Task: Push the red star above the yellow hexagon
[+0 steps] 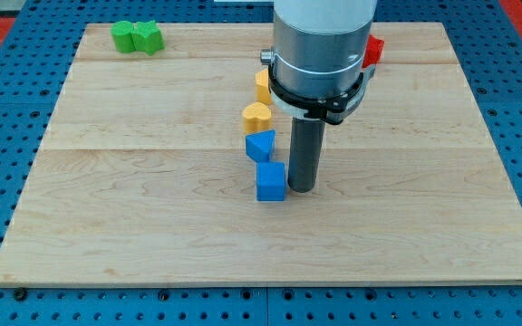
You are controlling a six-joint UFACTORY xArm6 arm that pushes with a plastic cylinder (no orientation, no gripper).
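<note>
A red block (374,51), mostly hidden behind the arm, peeks out at the view's top right; its shape cannot be made out. A yellow block (262,86), partly hidden by the arm, lies left of the arm body; it may be the hexagon. A second yellow block (256,118) sits just below it. My tip (301,188) rests on the board right beside the right side of a blue cube (271,181), well below the red and yellow blocks.
A blue triangular block (261,145) sits between the lower yellow block and the blue cube. Two green blocks (137,37) lie together at the view's top left. The wooden board (107,217) is ringed by a blue pegboard.
</note>
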